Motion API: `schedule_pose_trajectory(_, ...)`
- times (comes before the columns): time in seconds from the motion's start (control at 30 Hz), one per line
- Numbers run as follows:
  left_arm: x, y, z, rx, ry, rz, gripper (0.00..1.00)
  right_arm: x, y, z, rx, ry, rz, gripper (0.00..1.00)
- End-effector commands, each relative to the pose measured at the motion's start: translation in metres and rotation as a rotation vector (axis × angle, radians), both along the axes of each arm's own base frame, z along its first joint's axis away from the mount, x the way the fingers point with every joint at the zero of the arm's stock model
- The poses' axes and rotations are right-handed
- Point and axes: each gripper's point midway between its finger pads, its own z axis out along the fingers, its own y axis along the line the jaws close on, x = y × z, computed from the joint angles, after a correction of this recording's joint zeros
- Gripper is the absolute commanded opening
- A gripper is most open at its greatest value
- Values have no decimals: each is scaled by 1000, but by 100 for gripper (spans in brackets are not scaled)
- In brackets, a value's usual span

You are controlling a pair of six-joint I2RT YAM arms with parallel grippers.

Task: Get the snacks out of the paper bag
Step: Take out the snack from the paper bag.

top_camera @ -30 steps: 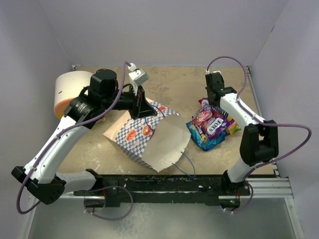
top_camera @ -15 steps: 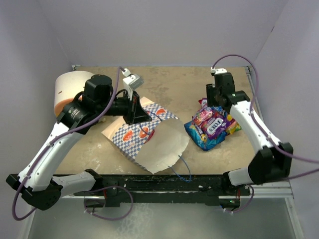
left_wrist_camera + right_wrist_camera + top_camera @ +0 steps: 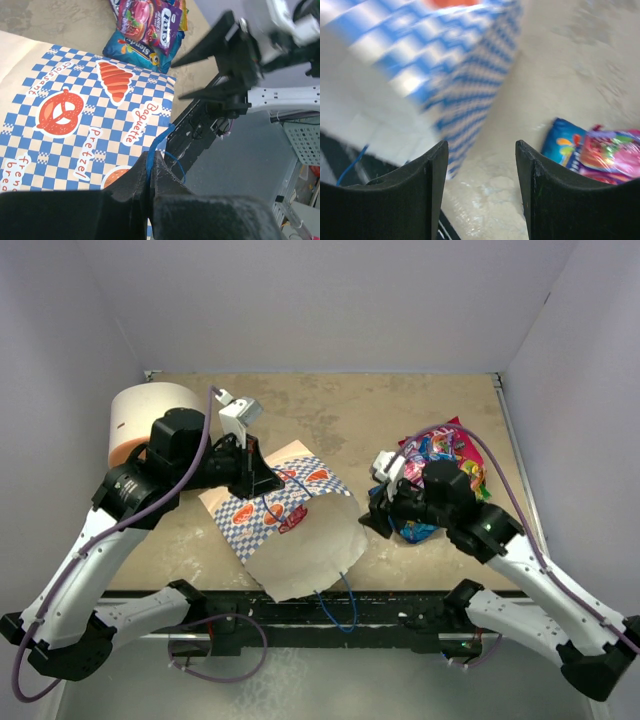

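The blue-and-white checkered paper bag (image 3: 268, 508) lies on its side left of centre, its cream part (image 3: 312, 545) toward the near edge. My left gripper (image 3: 262, 480) is shut on the bag's thin blue cord handle (image 3: 161, 141), above the checkered face (image 3: 75, 105). The snacks (image 3: 446, 454) lie in a heap on the table right of the bag; purple (image 3: 150, 20) and blue (image 3: 131, 48) packets show there. My right gripper (image 3: 373, 512) hovers open between bag and heap with nothing between its fingers (image 3: 481, 150). A blue packet (image 3: 564, 144) lies just to its right.
A white-and-orange cylinder (image 3: 138, 420) stands at the back left behind my left arm. Purple walls close in the table on three sides. A black rail (image 3: 330, 605) runs along the near edge, and a second blue cord loop (image 3: 343, 598) hangs over it.
My right arm has swung from behind the snack heap to the gap beside the bag, and its gripper has opened. My left gripper has drawn the bag slightly left and nearer.
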Motion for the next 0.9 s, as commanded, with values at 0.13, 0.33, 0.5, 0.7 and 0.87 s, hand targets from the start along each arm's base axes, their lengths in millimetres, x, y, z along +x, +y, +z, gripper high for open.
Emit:
schedule_pose_trajectory(0.13, 15, 3, 14, -15, -25, 95, 0, -84, 49, 43, 126, -315, 581, 60)
schedule_pose_trajectory(0.33, 15, 5, 19, -11, -42, 93, 0, -95, 102, 13, -15, -452, 705, 68)
schedule_pose_trajectory(0.5, 11, 8, 24, -5, -75, 76, 0, -67, 142, -14, -148, -641, 662, 75)
schedule_pose_trajectory(0.7, 3, 10, 29, -11, -113, 41, 0, -26, 175, -52, -271, -766, 586, 80)
schedule_pose_trajectory(0.87, 2, 9, 34, -27, -155, 17, 0, 6, 194, -75, -239, -790, 405, 82)
